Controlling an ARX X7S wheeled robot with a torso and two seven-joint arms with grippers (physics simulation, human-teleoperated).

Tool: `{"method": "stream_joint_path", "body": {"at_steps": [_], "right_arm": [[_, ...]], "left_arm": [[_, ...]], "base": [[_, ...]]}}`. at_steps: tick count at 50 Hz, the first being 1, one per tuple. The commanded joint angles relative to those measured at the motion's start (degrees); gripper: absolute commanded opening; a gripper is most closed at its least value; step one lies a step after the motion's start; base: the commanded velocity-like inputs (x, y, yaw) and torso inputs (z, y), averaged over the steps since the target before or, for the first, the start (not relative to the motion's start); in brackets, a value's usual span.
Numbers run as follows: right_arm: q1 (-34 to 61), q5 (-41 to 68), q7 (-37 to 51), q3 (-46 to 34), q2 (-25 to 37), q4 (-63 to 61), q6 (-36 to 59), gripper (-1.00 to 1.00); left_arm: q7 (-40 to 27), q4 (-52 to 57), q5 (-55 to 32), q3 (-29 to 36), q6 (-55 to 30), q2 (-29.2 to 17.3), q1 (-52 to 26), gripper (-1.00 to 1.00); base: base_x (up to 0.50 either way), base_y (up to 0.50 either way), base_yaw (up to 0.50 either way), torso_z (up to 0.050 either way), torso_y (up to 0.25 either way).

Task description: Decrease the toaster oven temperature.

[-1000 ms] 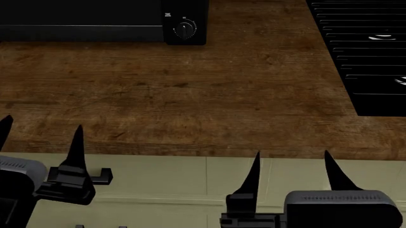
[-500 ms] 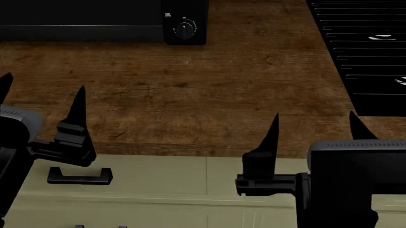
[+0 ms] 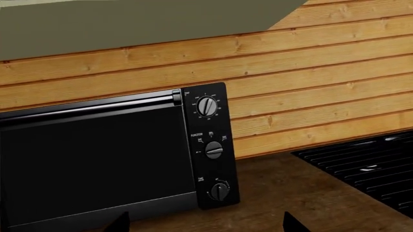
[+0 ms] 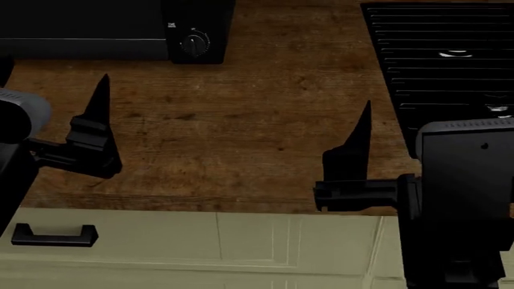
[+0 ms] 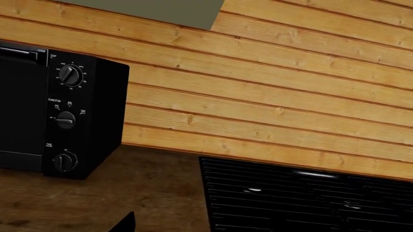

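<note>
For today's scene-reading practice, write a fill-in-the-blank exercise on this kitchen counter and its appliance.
1. The toaster oven has ___ round knobs on its control panel.
2. The wall behind it is made of ___ planks.
3. The stove cooktop is coloured ___.

Missing words: three; wooden; black.

A home kitchen: a black boxy toaster oven and a flat black ridged cooktop sit on a brown wooden countertop above pale green cabinet doors, backed by a horizontal pine-plank wall.
</note>
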Motion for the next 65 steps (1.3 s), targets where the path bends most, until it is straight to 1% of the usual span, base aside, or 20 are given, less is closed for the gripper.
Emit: {"method": "stream_joint_path", "body": {"at_steps": [1,34,43,45,49,51,53,56,57,58,59,61,65], "right_arm": [[0.6,1.1,-0.8,0.6,0.8,-1.3,1.1,1.00],[0.4,2.6,-0.5,1.1,0.9,-2.3,1.2,1.00],[0.1,2.6,0.2,0.4,1.2,-2.2,1.3,1.00],[0.2,2.8,0.2,0.4,1.2,-2.2,1.4,1.00],[0.6,3.0,0.2,0.6,1.2,-2.1,1.6,1.00],[0.5,3.1,0.2,0.6,1.2,-1.9,1.4,1.00],[0.3,3.2,0.2,0.8,1.1,-1.6,1.1,1.00],[0.0,3.2,0.2,0.8,1.0,-1.3,0.7,1.00],[-0.2,3.2,0.1,0.7,1.0,-0.9,0.3,1.00],[-0.1,3.3,0.1,0.8,1.0,-0.8,0.3,1.00],[0.0,3.3,0.1,0.7,1.1,-0.8,0.3,1.00],[-0.3,3.3,0.1,0.7,1.1,-0.4,-0.3,1.00],[-1.3,3.3,0.0,1.1,0.9,0.4,-2.0,1.00]], "left_arm": [[-0.1,0.8,-0.7,0.3,-0.8,-0.2,-0.2,1.00],[-0.8,3.2,-2.9,-0.3,-2.2,-0.4,-0.1,1.00],[-0.7,5.6,-3.7,-0.2,-2.9,-0.9,-0.7,1.00],[-0.2,6.1,-3.9,0.4,-2.8,-1.6,-1.3,1.00],[1.5,7.9,-4.7,3.4,-5.1,-4.0,-5.2,1.00],[2.4,8.5,-4.9,6.0,-5.9,-5.5,-7.6,1.00],[3.2,8.5,-4.4,10.1,-5.8,-7.3,-9.8,1.00],[2.9,8.0,-4.0,11.9,-6.6,-7.3,-11.6,1.00],[2.0,6.5,-1.9,16.2,-5.9,-8.2,-14.4,1.00],[2.1,5.6,-1.0,18.8,-5.1,-8.9,-15.9,1.00],[1.9,5.0,-0.5,19.9,-4.9,-9.1,-16.6,1.00],[1.9,2.6,1.6,25.5,-3.9,-9.9,-20.6,1.00],[2.2,-0.2,3.0,29.5,-2.5,-9.9,-23.2,1.00]], "base": [[0.44,-0.27,0.00,0.000,0.000],[0.50,-0.04,0.00,0.000,0.000],[0.04,0.00,0.00,0.000,0.000],[0.00,0.00,0.00,0.000,0.000],[0.00,0.00,0.00,0.000,0.000],[0.00,0.00,0.00,0.000,0.000],[0.00,0.00,0.00,0.000,0.000],[0.00,0.00,0.00,0.000,0.000],[0.00,0.00,0.00,0.000,0.000],[0.00,0.00,0.00,0.000,0.000],[0.00,0.00,0.00,0.000,0.000],[0.00,0.00,0.00,0.000,0.000],[0.00,0.00,0.00,0.000,0.000]]}}
